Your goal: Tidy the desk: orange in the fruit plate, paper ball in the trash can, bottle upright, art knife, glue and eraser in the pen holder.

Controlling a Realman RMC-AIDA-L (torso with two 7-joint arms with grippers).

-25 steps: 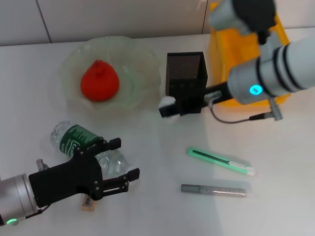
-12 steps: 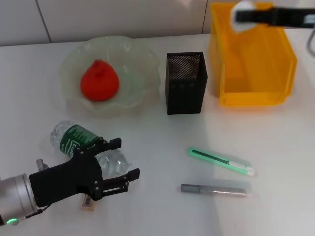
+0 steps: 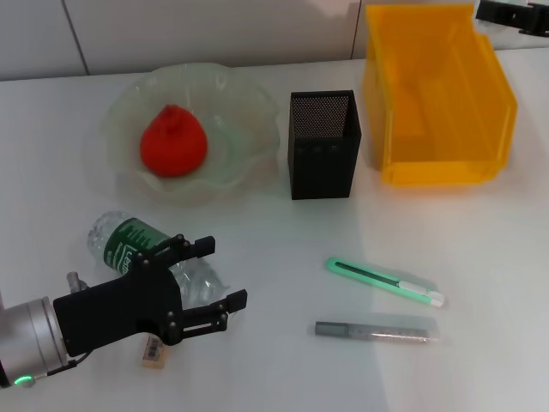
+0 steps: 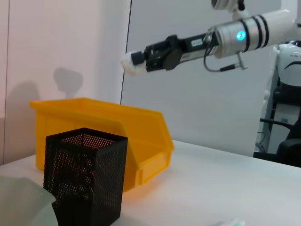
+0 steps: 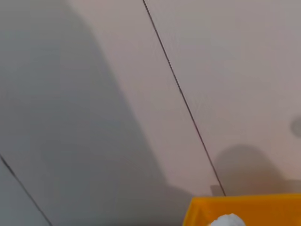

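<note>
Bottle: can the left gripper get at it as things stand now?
Probably yes. The left gripper is open and hovers right beside the bottle, which lies on its side on the table. Nothing stands between them; only the eraser lies close by.

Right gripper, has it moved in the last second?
Yes. The right gripper, holding the paper ball, went from beside the pen holder up above the yellow bin.

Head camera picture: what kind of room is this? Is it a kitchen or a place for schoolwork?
Probably a desk for schoolwork, set up for robot practice. A mesh pen holder stands on the white table, an art knife lies nearby, and plain wall panels rise behind.
</note>
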